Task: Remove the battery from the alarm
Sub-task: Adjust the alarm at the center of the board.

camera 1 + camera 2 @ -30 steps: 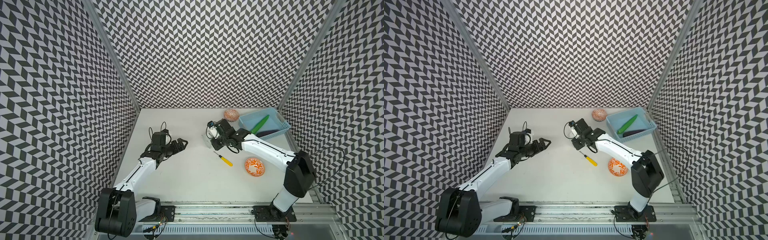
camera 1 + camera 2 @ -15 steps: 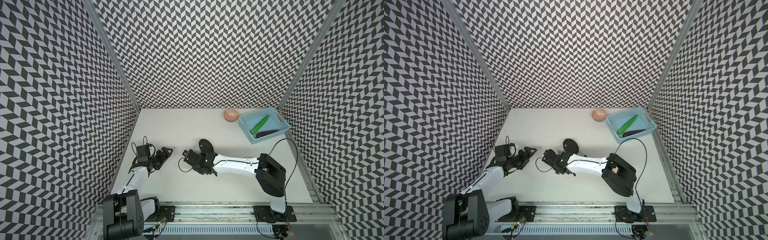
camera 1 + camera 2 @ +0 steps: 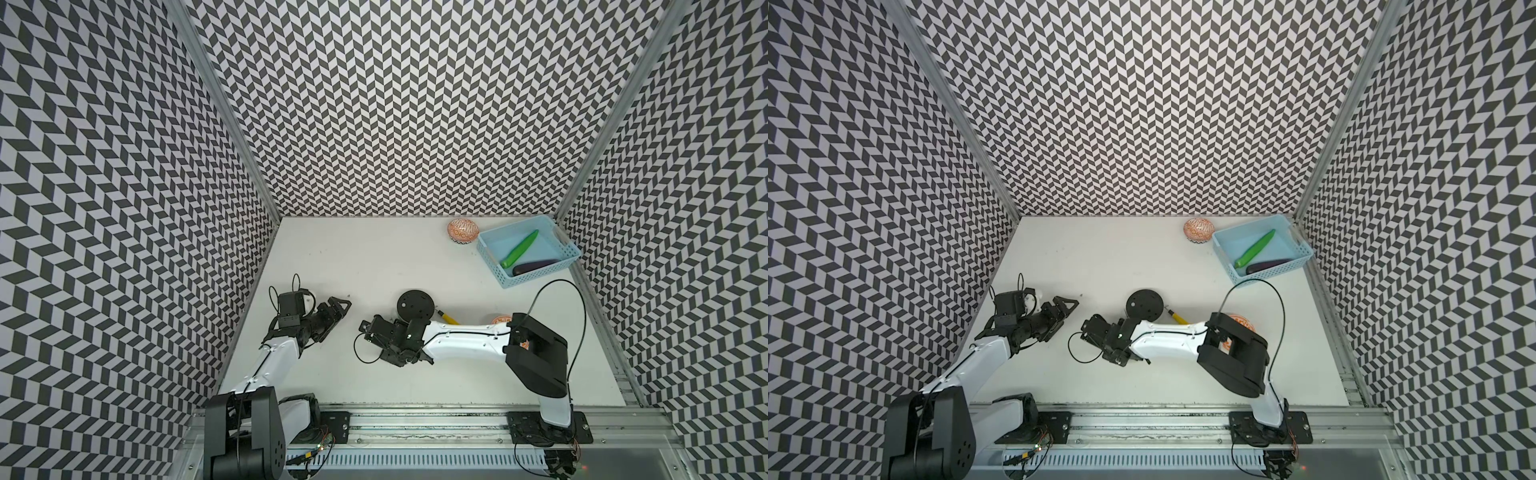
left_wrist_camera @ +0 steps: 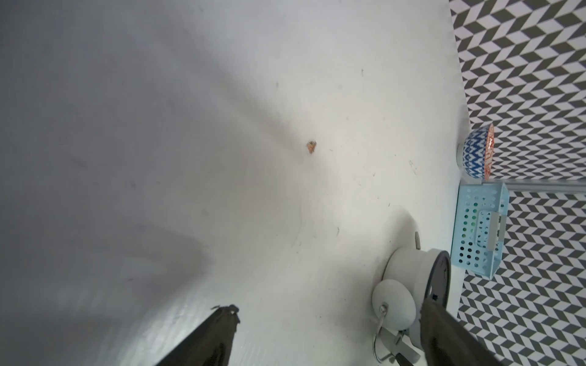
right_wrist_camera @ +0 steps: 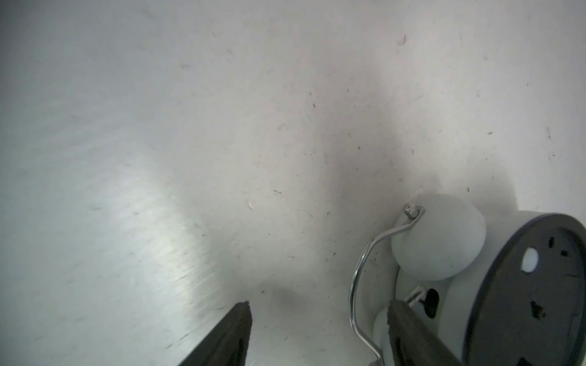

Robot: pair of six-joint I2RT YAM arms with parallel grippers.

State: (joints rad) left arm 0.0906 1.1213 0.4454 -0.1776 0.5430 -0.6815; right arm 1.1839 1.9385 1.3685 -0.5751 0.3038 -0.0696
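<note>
Plainly, the white twin-bell alarm point(image 3: 415, 306) lies face down, black back up; left pincer point(image 4: 328, 307) and right pincer point(image 5: 318, 305) gape empty

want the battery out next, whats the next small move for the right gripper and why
Probably lift the right gripper up and away from the alarm, toward the back right. Its jaws stand open over the table with one finger beside the wire handle; the back faces up, no battery showing yet.
</note>
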